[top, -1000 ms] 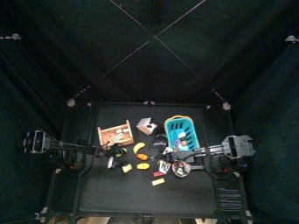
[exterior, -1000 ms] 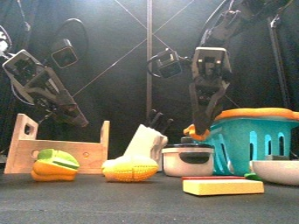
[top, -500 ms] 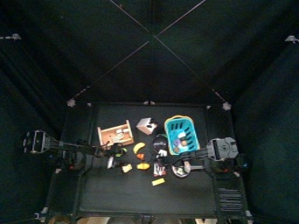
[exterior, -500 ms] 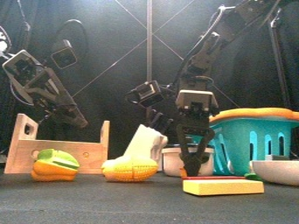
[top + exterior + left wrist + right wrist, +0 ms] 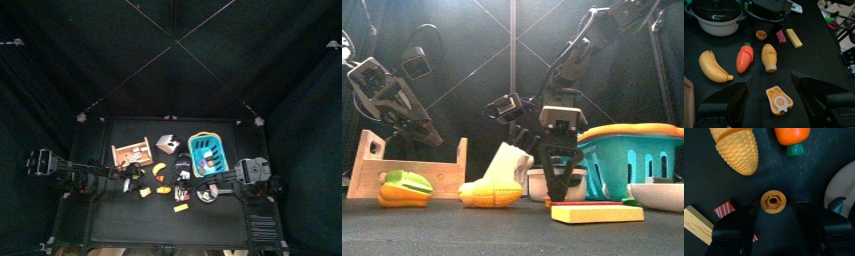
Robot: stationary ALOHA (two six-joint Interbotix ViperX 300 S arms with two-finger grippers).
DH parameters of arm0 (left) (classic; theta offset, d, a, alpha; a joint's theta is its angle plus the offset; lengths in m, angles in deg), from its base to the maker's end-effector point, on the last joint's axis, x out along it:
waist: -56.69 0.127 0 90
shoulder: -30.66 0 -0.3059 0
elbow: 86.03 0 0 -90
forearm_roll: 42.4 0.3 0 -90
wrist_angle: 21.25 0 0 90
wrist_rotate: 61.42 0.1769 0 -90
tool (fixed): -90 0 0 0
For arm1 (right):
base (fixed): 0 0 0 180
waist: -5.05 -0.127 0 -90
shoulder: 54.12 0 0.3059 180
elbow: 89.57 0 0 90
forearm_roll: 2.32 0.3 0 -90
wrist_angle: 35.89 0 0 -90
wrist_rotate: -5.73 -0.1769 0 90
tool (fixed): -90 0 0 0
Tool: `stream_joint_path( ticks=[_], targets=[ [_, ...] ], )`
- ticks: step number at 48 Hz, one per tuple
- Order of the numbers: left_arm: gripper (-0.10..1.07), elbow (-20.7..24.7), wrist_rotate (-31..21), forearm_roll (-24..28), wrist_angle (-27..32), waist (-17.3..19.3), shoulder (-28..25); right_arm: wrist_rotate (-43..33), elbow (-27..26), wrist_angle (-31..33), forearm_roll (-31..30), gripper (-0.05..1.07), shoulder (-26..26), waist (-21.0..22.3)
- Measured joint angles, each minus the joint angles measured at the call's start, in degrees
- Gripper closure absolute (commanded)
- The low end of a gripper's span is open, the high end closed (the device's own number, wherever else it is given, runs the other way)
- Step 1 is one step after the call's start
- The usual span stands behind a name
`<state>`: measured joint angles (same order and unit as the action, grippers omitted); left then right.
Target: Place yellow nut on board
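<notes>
The yellow nut (image 5: 773, 201) is a small round ring with a hexagonal hollow, lying flat on the black table. My right gripper (image 5: 777, 217) is open and low over it, one jaw on each side, neither touching. In the front view it (image 5: 559, 180) hangs just above the table in front of the pot. The nut also shows in the left wrist view (image 5: 762, 34). The board (image 5: 130, 152) lies at the table's back left. My left gripper (image 5: 774, 89) is open and empty, held above a yellow-orange toy piece (image 5: 777, 100).
Near the nut lie a corn cob (image 5: 737, 148), a carrot (image 5: 792, 134), a small red piece (image 5: 725, 209) and a yellow block (image 5: 596, 213). A teal basket (image 5: 629, 160) and a white bowl (image 5: 660, 193) stand at the right. A banana (image 5: 714, 65) and a pot (image 5: 721, 20) are close by.
My right gripper has come down from about the height of the pot's lid to just above the table, ending around the nut. The left arm has barely moved.
</notes>
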<state>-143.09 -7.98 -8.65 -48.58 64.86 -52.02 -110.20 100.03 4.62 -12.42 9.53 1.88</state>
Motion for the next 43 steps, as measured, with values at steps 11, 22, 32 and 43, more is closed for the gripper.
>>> stream_joint_path(
  ticks=[11,22,32,43],
  targets=[
    [0.02,0.0,0.0,0.0,0.0,-0.1,0.0,0.4,0.0,0.1,-1.6,0.16,2.7,-0.6],
    [0.02,0.0,0.0,-0.1,0.0,0.0,0.0,-0.4,-0.4,-2.9,-3.8,0.16,3.3,-1.4],
    [0.02,-0.1,0.0,-0.1,0.0,-0.1,0.0,-0.4,-0.5,-5.0,-4.0,0.16,3.3,-1.4],
    [0.02,-0.1,0.0,-0.1,0.0,0.0,0.0,-1.3,-0.5,-6.2,-3.9,0.16,3.3,-1.6]
  ],
)
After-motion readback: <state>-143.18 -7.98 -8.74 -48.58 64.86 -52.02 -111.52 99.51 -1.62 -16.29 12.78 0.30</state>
